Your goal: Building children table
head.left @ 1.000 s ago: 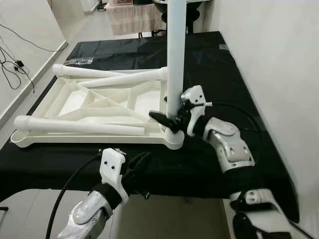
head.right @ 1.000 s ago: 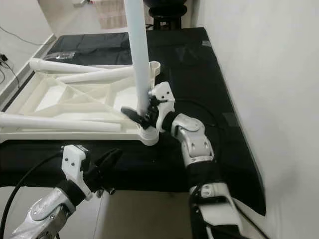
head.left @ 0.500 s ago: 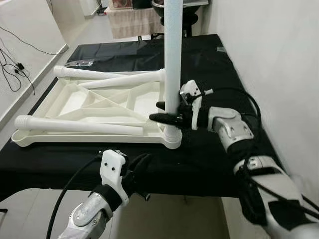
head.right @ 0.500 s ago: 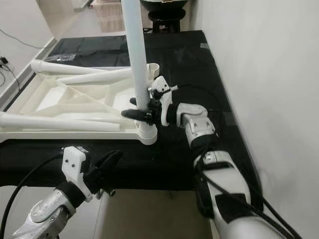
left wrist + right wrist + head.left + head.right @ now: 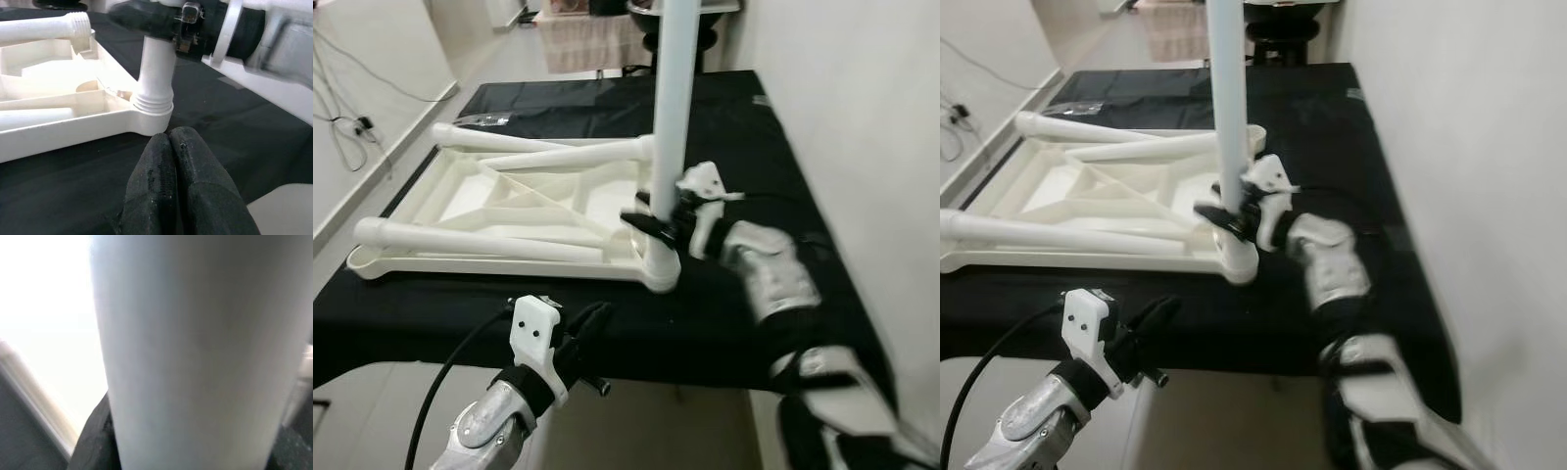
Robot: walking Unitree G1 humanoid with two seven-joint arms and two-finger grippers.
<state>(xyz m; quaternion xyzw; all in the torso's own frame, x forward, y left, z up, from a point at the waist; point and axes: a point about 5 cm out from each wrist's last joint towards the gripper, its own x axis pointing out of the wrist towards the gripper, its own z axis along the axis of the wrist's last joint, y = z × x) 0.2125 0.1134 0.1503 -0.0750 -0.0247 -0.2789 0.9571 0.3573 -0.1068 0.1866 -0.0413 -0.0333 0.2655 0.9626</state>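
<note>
A white plastic tabletop (image 5: 524, 206) lies upside down on the black cloth. One white leg (image 5: 673, 108) stands upright in its near right corner socket (image 5: 658, 266). My right gripper (image 5: 651, 220) is shut on that leg low down, just above the socket; the leg (image 5: 195, 352) is very close in the right wrist view. Three more legs (image 5: 480, 241) lie across the tabletop. My left gripper (image 5: 582, 333) hovers at the cloth's front edge, shut with nothing in it, its fingers (image 5: 176, 191) pressed together facing the socket (image 5: 152, 105).
The black cloth (image 5: 734, 147) covers a low platform beside a white wall (image 5: 862, 117) on the right. Cables (image 5: 352, 127) hang against the wall at the left. A dark stool base (image 5: 680, 34) stands beyond the far end.
My right arm has swung and is blurred, its gripper staying on the upright leg. The camera has shifted slightly. The left gripper holds still.
</note>
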